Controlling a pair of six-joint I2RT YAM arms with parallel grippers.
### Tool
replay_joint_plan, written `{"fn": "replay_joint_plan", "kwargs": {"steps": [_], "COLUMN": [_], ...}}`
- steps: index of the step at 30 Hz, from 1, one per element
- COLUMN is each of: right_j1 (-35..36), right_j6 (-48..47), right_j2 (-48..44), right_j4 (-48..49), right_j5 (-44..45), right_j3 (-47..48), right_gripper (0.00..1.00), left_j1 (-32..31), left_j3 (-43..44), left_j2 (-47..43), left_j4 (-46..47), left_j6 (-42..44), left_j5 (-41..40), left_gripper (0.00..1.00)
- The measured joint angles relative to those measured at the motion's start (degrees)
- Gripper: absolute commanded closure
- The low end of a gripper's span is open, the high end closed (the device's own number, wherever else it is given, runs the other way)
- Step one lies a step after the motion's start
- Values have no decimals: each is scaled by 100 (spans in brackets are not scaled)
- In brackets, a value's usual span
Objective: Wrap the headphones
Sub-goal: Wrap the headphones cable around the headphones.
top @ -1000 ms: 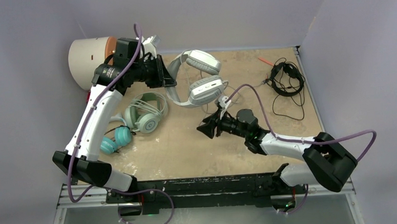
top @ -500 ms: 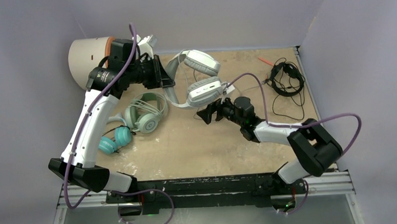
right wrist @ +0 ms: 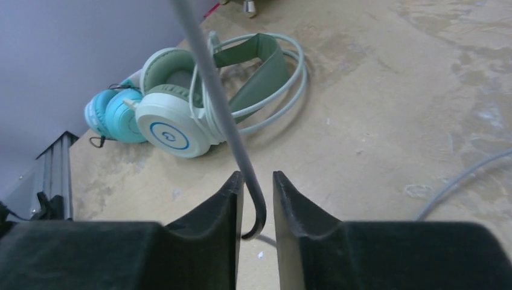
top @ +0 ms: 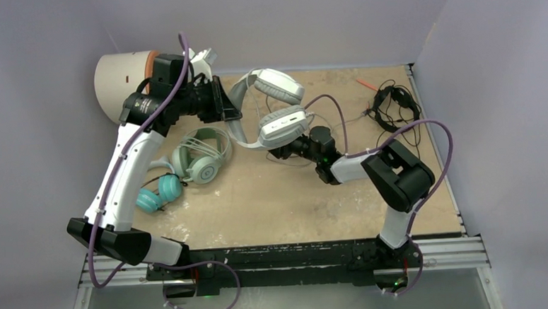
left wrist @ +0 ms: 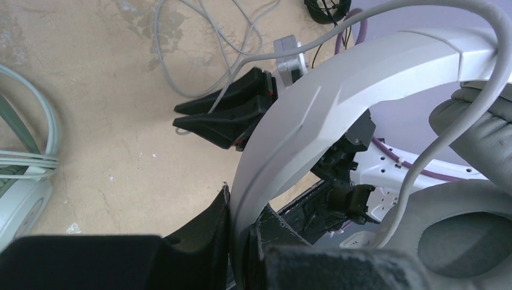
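— What's biggest here?
— The sandy tan tabletop, then the cream drum with an orange face at its far left corner.
— And the headphones?
— The large white-and-grey over-ear headset sits at the far middle. The left gripper is clamped on its white band. The mint-green over-ear headset lies flat to the left, with the small teal-cupped headset just beside it, nearer the edge. The thin black headset lies well apart in the far right corner.
— The other arm?
— The right gripper is just below the big headset. Its fingers stand slightly apart, with the grey cable running between them.
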Motion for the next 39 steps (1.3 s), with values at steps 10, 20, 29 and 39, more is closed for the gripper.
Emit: {"fn": "replay_joint_plan", "kwargs": {"steps": [10,20,29,39], "right_j1": [807,2127,2363,2426], "right_j6": [173,-407,-411,-238], "right_j2": [-269,-2326,-3104,-2334], "right_j4": [907,245,-1115,-1759], "right_j5": [-435,24,-74,-197], "right_j3": [-1121,-1808,-1475,-826], "right_gripper": [100,99,100,93], "left_j1": [105,603,588,634], "left_j3": [-85,20,-1054,-2308], "left_j2": [133,540,13,-492], "left_j4": [125,-345,267,1331], "left_j6": [-61,391,826,46], "left_j5": [-94,-992,-1801,-1504], "left_gripper": [100,100,100,100]}}
